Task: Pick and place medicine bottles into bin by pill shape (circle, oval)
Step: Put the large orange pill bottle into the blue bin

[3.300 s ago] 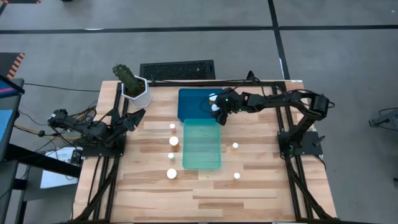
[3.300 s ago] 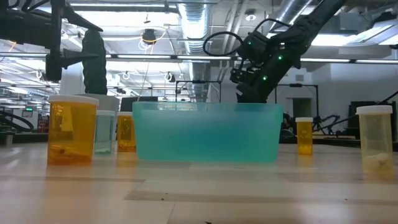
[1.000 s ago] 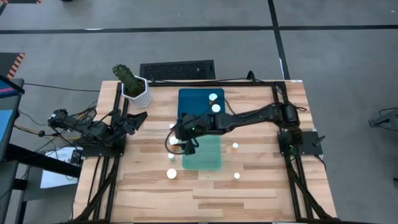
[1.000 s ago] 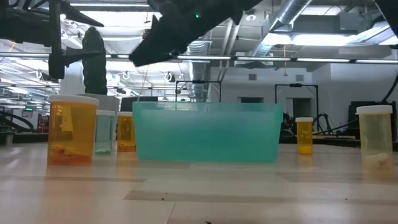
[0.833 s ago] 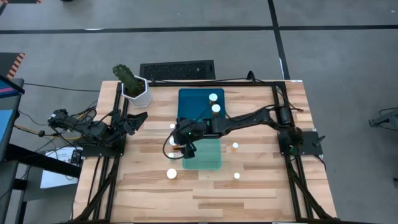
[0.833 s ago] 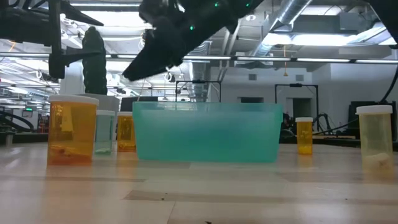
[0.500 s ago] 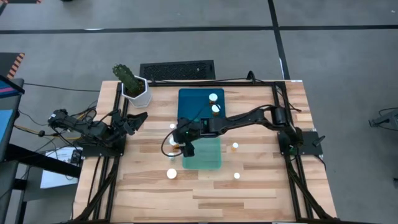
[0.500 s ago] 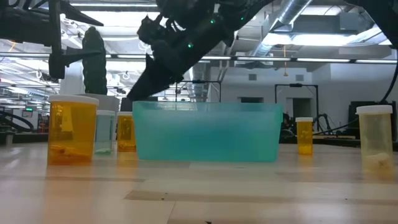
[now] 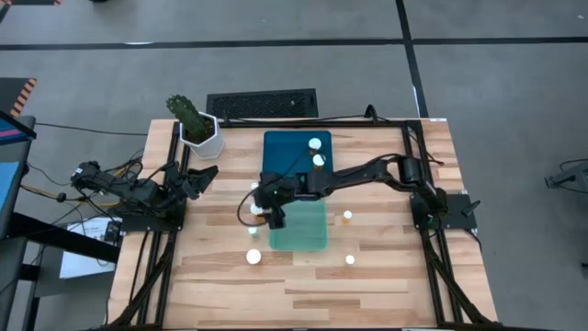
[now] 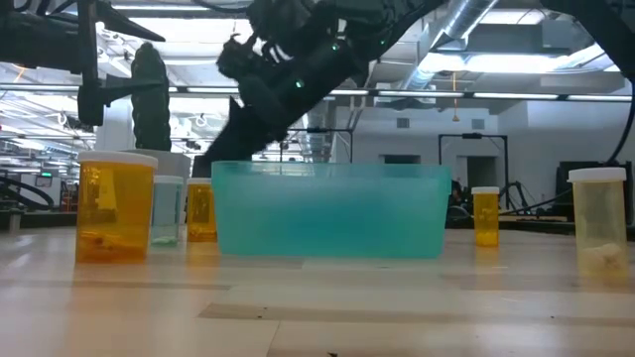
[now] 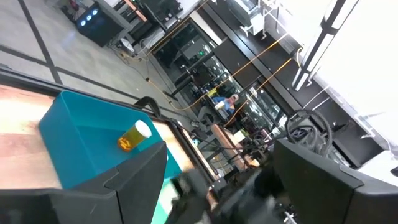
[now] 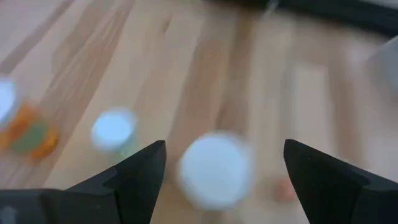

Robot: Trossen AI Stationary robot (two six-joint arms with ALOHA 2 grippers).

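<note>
Eight medicine bottles [image 9: 253, 257] counted, mostly amber with white caps. Two inside the dark blue bin [image 9: 280, 152] at the far middle of the desk [image 9: 386, 285]. Four in a loose column just left of the teal bin [image 9: 308, 234], running from far to near; the second one partly covered from above. Two more standing right of the teal bin, well apart. Two bins in all, end to end, the teal one nearer and holding nothing. Two arms.

Right pincer [image 9: 274, 215] reached over the teal bin's left edge, hanging above the column's middle bottles, fingers spread wide with nothing between them; in its wrist view a blurred white cap [image 12: 216, 169] showing below the gap. Left pincer [image 9: 204, 173] parked at the desk's left edge, likewise wide open and gripping nothing.

Against three seconds back: right pincer then over the dark blue bin, now swung across to the left column. Within the last second, only eased slightly leftward and lower. Bottles on the desk unmoved.

Around: a white pot [image 9: 204, 140] with a cactus [image 9: 186, 112] at the far left corner. From desk level, right arm crossing above the teal bin, hiding part of the room behind.
</note>
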